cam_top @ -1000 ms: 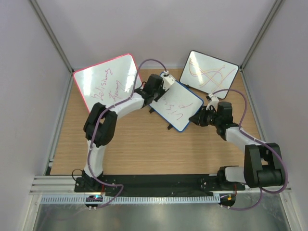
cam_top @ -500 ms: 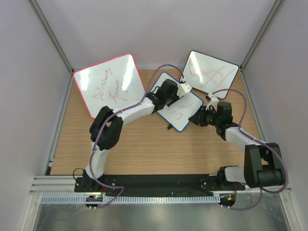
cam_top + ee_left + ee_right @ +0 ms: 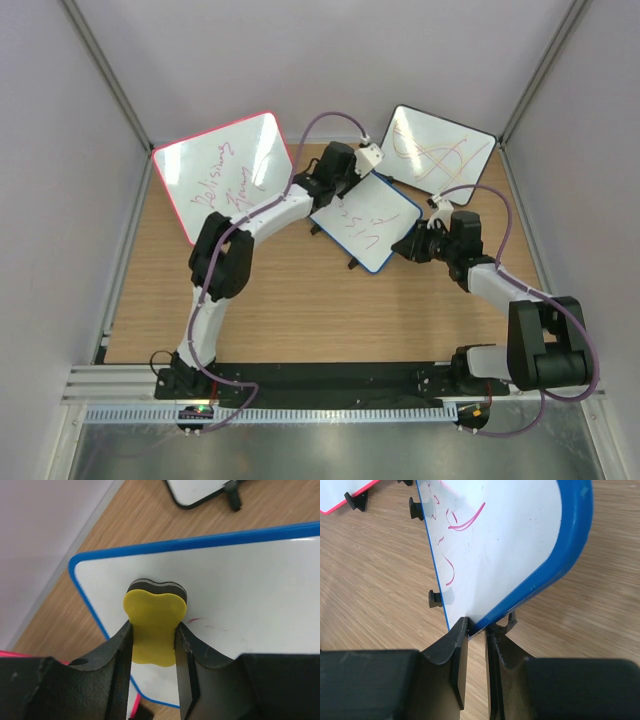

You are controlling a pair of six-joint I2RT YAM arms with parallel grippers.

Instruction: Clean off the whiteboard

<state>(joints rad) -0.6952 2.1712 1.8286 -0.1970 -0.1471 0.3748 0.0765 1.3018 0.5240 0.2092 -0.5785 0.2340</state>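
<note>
Left wrist: my left gripper (image 3: 153, 632) is clamped on the yellow eraser (image 3: 155, 612), which sits against the whiteboard (image 3: 260, 590) near a rounded corner. My right gripper (image 3: 476, 630) is pinched tight on the board's blue frame. The board sits tilted mid-table (image 3: 280, 300), between the pink-framed board (image 3: 225, 175) and the black-framed board (image 3: 440, 150). Red writing shows on it.

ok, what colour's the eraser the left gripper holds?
Yellow eraser with a dark layer underneath; the left wrist view shows it best.
</note>
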